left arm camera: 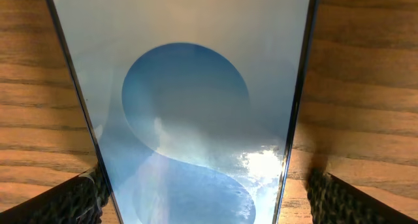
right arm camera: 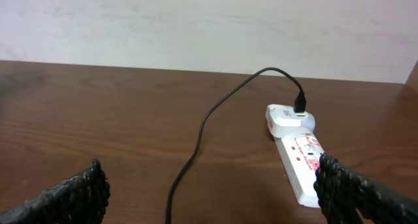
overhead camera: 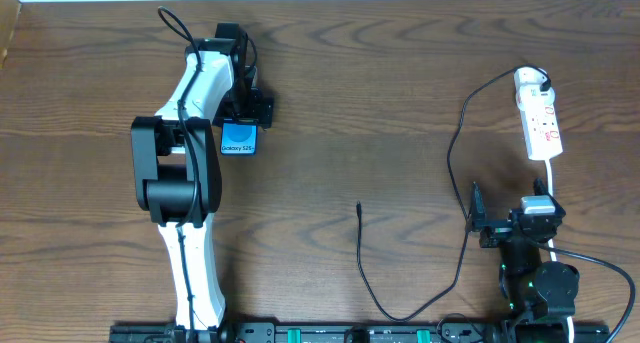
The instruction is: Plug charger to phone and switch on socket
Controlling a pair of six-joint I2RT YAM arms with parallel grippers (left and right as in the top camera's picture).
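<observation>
phone [overhead camera: 238,139]: far left, screen up.
left gripper [left arm camera: 208,181]: jaws wide, straddling phone.
right gripper [right arm camera: 210,168]: jaws wide, empty, near right.
socket [overhead camera: 540,118]: far right, charger [right arm camera: 198,140] plugged into far end.
connector tip [overhead camera: 359,205]: loose at centre, well apart from phone.

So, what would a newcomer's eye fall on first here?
The bright blue phone at the upper left of the table, straddled by the open left tool. Next, the white socket strip at the far right, and the black charger cable looping from it to a loose tip near the middle.
</observation>
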